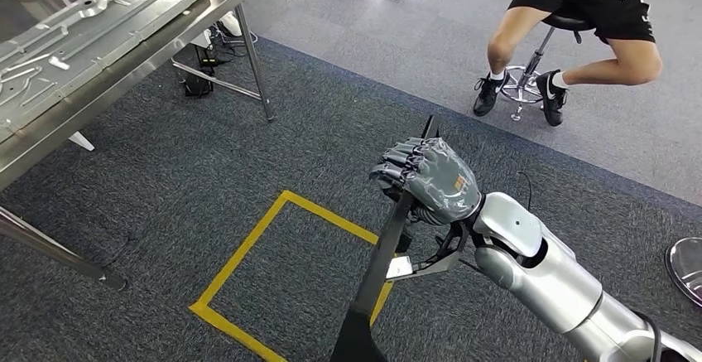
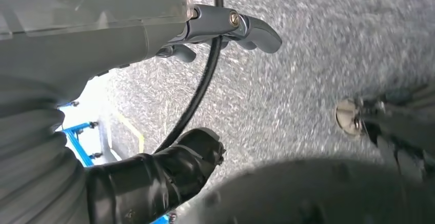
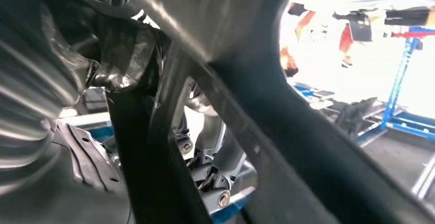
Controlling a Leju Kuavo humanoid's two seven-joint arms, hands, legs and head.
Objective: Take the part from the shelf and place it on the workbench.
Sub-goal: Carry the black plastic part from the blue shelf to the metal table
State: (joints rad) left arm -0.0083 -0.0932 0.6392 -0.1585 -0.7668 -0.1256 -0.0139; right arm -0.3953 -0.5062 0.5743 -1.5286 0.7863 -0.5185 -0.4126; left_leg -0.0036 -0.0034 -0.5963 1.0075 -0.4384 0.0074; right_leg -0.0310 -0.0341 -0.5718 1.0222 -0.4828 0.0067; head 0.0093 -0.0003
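Black and narrow, the part (image 1: pixel 389 250) runs up from the bottom edge of the head view, its lower end cut off, gripped near its top by the right hand (image 1: pixel 430 178) with fingers curled around it. Close up, the right wrist view is dark and blurred. The left hand (image 2: pixel 154 172) hangs over grey carpet, nothing seen in its fingers. Beyond the yellow floor square (image 1: pixel 277 271) stands the steel workbench (image 1: pixel 165 43) bearing a pressed metal panel (image 1: pixel 74 31); farther off, a seated person (image 1: pixel 579 22).

left hand (image 2: pixel 154 178): grey ribbed cover, dark fingers curled, nothing seen in them | black cable (image 2: pixel 202 88) curving past the hand | grey speckled carpet (image 2: pixel 308 70) | yellow line (image 2: pixel 131 128) | blue frame (image 2: pixel 77 137)
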